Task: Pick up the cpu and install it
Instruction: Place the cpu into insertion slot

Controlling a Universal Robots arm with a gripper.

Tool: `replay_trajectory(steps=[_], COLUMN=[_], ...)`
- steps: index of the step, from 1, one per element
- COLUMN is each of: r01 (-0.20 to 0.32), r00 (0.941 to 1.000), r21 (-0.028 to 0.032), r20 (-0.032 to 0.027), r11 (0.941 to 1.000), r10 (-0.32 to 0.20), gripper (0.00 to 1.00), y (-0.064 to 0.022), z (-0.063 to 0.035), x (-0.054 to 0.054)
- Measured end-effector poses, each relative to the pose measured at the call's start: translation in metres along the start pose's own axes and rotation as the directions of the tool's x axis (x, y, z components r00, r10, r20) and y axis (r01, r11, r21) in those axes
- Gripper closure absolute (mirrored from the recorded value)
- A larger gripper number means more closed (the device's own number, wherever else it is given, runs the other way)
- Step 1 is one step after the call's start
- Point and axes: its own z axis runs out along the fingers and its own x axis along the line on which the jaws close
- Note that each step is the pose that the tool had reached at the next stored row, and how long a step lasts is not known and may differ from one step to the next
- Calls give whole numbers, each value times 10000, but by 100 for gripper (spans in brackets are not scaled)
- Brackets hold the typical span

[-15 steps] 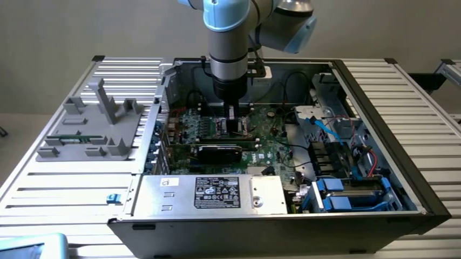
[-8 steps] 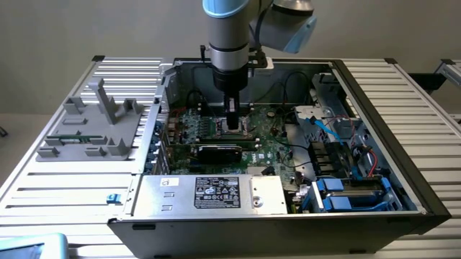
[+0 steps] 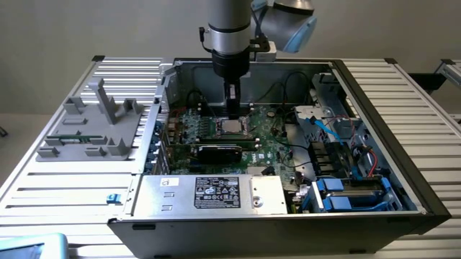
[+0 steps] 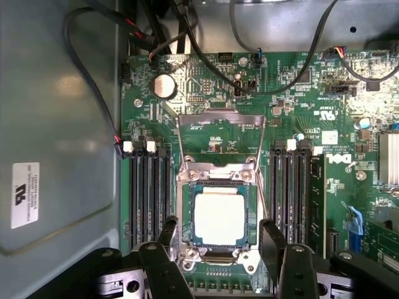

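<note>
**Tool Released Above the Seated CPU**

1. Location of the cpu. In the exterior view we find the cpu (image 3: 231,127) just left of the frame's centre. It lies flat on the green motherboard (image 3: 270,135) inside the open computer case (image 3: 288,232). In the wrist view the cpu (image 4: 218,218) sits square within the socket (image 4: 185,212), silver top facing up. The socket's metal retention frame (image 4: 221,117) is swung open and lies clear of the chip. Black memory slots (image 4: 149,193) run along both sides of the socket.

2. State of the tool. The arm (image 3: 229,32) descends from the upper centre of the exterior view. It places the tool (image 3: 232,110) directly above the cpu. In the wrist view the tool (image 4: 219,240) is released. Its two dark fingers (image 4: 168,237) stand apart, one on each side of the socket. Both fingers are outside the chip's edges, and we see a gap between each finger and the chip. The tool grasps nothing.

3. Surroundings. We note a black card (image 3: 219,154) just below the cpu in the exterior view. A silver power supply box (image 3: 266,194) with a label lies along the lower wall of the case. The case rests on a slatted counter (image 3: 425,124). A grey fixture (image 3: 94,127) stands on the counter at the exterior view's left, well apart from the tool.
</note>
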Motion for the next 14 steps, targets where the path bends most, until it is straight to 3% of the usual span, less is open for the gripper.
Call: replay_trajectory(steps=[5, 14], r01=[1, -1], r00=[10000, 10000], r21=[5, 17], r20=[0, -7], r11=[10000, 10000], r10=[-1, 1], gripper=[36, 36], y=[26, 30], z=[-153, -166], x=[4, 0])
